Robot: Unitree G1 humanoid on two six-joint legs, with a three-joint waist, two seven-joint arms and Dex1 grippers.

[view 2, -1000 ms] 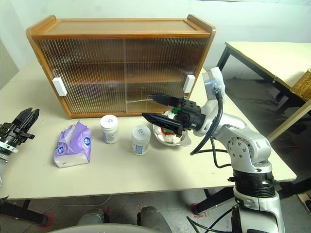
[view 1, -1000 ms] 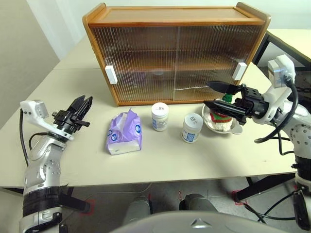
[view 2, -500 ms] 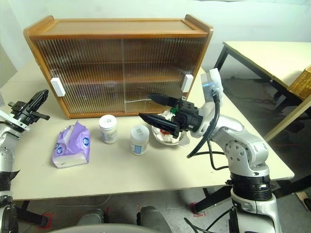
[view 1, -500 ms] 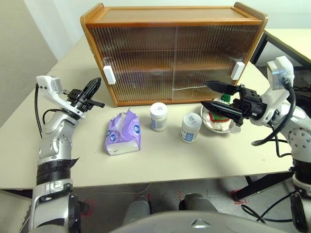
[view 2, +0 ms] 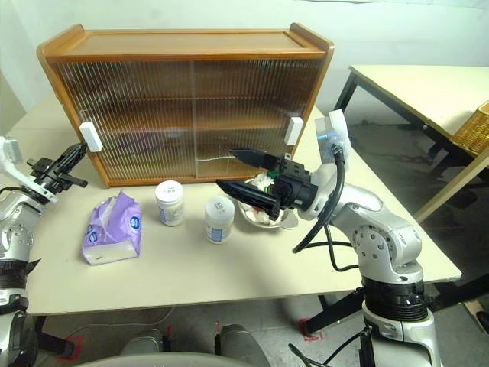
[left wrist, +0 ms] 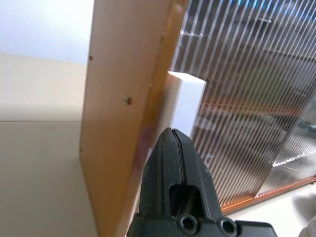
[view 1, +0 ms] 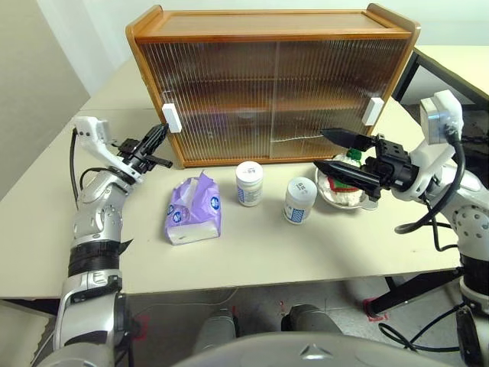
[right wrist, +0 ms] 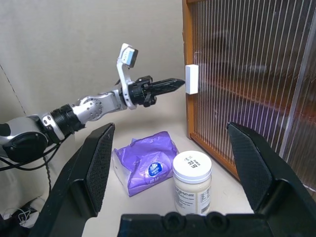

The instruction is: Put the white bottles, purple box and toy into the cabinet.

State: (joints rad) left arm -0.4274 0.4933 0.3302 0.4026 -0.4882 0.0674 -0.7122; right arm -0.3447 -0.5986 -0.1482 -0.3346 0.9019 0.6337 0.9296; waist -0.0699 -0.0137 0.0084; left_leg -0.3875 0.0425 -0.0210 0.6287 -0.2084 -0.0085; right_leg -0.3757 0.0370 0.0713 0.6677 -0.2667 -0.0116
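cabinet: back of counter, both ribbed sliding doors closed, nothing inside yet.
left gripper: clenched, empty, tip just beside the white left door handle. Looks set to push the door open.
right gripper: spread wide, holding nothing, hovering over the bowl.
white bottles: two jars mid-counter in front of the cabinet, second jar nearer the bowl. Likely rigid, light, smooth; grip across the body below the lid.
purple box: left of the jars, mid-counter. Soft pack, will crush; pinch across the short width.
toy: plush in the bowl, right side. Squashy, grab the body.
labels: blue print on the jars, round blue logo on the pack; none legible.
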